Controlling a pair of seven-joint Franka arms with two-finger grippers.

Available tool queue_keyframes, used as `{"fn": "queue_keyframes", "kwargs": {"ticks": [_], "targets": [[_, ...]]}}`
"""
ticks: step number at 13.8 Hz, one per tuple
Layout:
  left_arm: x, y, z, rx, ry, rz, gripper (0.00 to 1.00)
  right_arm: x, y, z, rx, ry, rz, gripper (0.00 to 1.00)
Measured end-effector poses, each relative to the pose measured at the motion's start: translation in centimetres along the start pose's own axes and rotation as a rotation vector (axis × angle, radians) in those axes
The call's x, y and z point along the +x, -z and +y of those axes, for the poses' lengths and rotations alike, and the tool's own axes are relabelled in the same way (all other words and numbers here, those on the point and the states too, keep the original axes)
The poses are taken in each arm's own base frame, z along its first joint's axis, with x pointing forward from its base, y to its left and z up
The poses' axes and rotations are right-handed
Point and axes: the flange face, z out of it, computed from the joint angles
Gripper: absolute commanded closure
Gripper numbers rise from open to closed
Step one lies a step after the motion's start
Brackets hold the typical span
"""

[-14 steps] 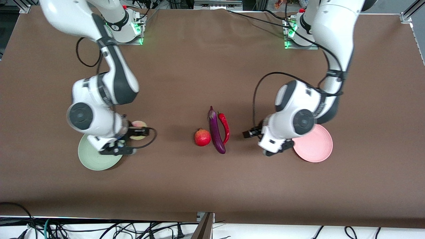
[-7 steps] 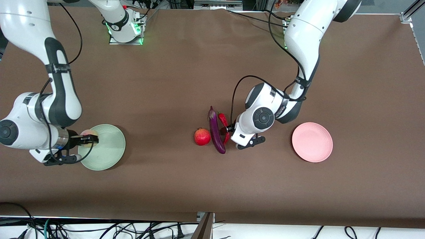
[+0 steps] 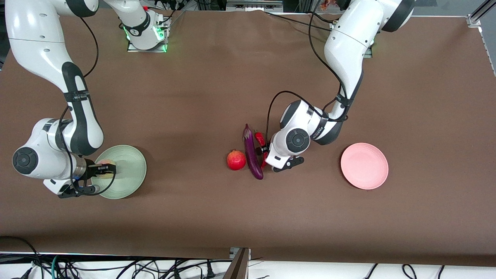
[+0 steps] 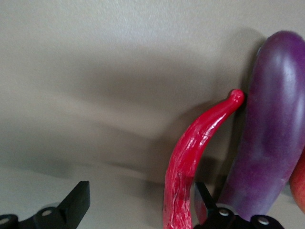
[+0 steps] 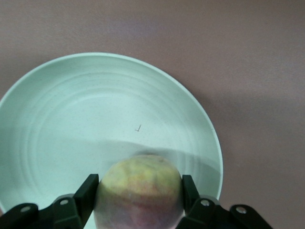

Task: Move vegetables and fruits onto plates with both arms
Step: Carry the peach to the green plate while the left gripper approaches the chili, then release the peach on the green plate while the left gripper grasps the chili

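Observation:
My right gripper [image 3: 104, 170] is shut on the yellowish-pink peach [image 3: 105, 169] and holds it low over the pale green plate [image 3: 131, 157]. In the right wrist view the peach [image 5: 139, 188] sits between both fingers [image 5: 89, 192] above the inside of the plate. My left gripper [image 3: 266, 153] is open and low at the red chili [image 3: 259, 137]. The chili [image 4: 193, 157] lies between the fingers [image 4: 78, 202], close to the one beside the purple eggplant [image 4: 271, 133]. The eggplant [image 3: 252, 155] touches the chili. The red pomegranate [image 3: 236, 160] lies beside the eggplant. The pink plate [image 3: 364, 166] holds nothing.
The brown table cover [image 3: 232, 77] spreads wide around the objects. The arm bases [image 3: 145, 33] stand at the table's edge farthest from the front camera. Cables [image 3: 116, 267] hang below the nearest edge.
My right arm swung toward its end of the table, carrying the peach over the green plate. My left gripper moved from beside the pink plate to the chili and came down around it.

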Motion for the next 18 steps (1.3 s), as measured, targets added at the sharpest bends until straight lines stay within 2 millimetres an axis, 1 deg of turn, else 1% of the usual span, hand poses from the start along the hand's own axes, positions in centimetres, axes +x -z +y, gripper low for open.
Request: {"fn": "queue_keyframes", "kwargs": {"ticks": [1,2,3,4,5,6,7,8,9,10,11,12,13,15,17,18], "targets": [[-0.1,-0.1,0.1,0.001,0.001,0.000,0.04,0.0,-0.3,0.1,-0.001,-0.001,0.003,0.74],[-0.2,-0.1,0.2,0.001,0.002,0.000,0.04,0.1,-0.6,0.1,-0.003,-0.001,0.005,0.64],[-0.2,0.0,0.2,-0.001,0.004,0.001,0.04,0.2,-0.8,0.1,-0.004,-0.001,0.010,0.19],[-0.2,0.1,0.3,-0.005,0.010,0.006,0.06,0.2,-1.0,0.2,-0.006,-0.001,0.015,0.00],[0.0,0.2,0.4,-0.016,0.017,0.016,0.11,0.3,-1.0,0.2,-0.006,-0.001,0.018,0.00],[0.0,0.2,0.5,-0.024,0.024,0.024,0.18,0.4,-0.7,0.2,-0.008,-0.002,0.026,0.00],[-0.1,0.0,0.6,-0.024,0.032,0.025,0.26,0.6,0.1,0.3,-0.012,-0.001,0.040,0.00],[-0.5,-0.5,0.8,-0.020,0.030,0.022,0.30,0.9,1.4,0.2,-0.015,0.000,0.061,0.00],[-0.9,-1.0,1.1,-0.015,0.027,0.020,0.38,1.1,3.0,-0.1,-0.015,0.004,0.078,0.00],[-1.3,-1.5,1.4,-0.011,0.024,0.019,0.47,1.2,4.6,-0.6,-0.012,0.012,0.091,0.00],[-1.4,-1.9,1.5,-0.008,0.024,0.018,0.60,1.3,6.0,-1.5,-0.004,0.023,0.102,0.00],[-1.5,-2.1,1.5,-0.006,0.025,0.018,0.76,1.5,7.2,-2.9,0.011,0.038,0.106,0.00],[-1.3,-1.9,1.5,-0.008,0.025,0.021,0.85,1.8,8.2,-4.6,0.030,0.045,0.105,0.00],[-1.2,-1.6,1.5,-0.011,0.026,0.025,0.86,2.5,8.9,-8.1,0.062,0.030,0.110,0.00],[-0.9,-1.4,1.4,-0.015,0.022,0.030,0.95,2.9,8.9,-12.2,0.081,-0.010,0.105,0.00],[-0.5,-1.2,1.2,-0.016,0.008,0.036,1.00,3.0,8.7,-14.7,0.085,-0.032,0.098,0.00]]}}
